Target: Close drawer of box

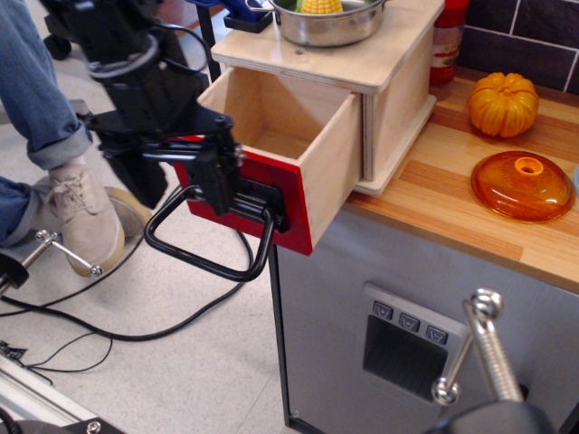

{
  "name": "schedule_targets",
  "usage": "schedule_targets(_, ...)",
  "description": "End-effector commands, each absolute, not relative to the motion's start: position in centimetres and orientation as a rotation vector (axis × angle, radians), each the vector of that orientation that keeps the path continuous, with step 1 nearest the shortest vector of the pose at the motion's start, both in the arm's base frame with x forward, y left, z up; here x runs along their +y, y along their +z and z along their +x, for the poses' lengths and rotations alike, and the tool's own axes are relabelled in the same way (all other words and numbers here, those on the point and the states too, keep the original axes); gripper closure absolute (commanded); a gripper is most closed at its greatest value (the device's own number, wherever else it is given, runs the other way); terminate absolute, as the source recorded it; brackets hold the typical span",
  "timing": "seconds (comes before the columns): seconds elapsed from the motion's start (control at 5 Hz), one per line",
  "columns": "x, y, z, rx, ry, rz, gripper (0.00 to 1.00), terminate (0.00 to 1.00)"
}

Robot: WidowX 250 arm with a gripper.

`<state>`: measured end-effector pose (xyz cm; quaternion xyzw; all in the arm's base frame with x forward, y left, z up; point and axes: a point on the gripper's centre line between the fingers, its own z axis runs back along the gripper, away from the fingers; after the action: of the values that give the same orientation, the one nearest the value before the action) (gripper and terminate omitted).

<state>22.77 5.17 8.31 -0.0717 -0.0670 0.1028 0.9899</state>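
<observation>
The box [362, 81] sits at the surface's [452, 199] left edge, its drawer [298, 154] pulled far out past that edge, handle [213, 240] hanging from the red front. The gripper [213, 167] presses against the front's left part; its jaws are spread wide. A pan [327, 20] rests on the box.
</observation>
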Motion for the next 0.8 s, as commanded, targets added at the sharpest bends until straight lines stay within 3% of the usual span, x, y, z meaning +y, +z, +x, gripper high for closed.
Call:
schedule_targets(0.0,5.7,9.1,26.3,-0.210,0.222,-0.099,0.00,0.00)
schedule_targets(0.4,5.7,8.9,29.0,-0.245,0.202,-0.041,0.00,0.00)
schedule_targets(0.6,6.0,10.0,30.9,-0.233,0.171,-0.012,0.00,0.00)
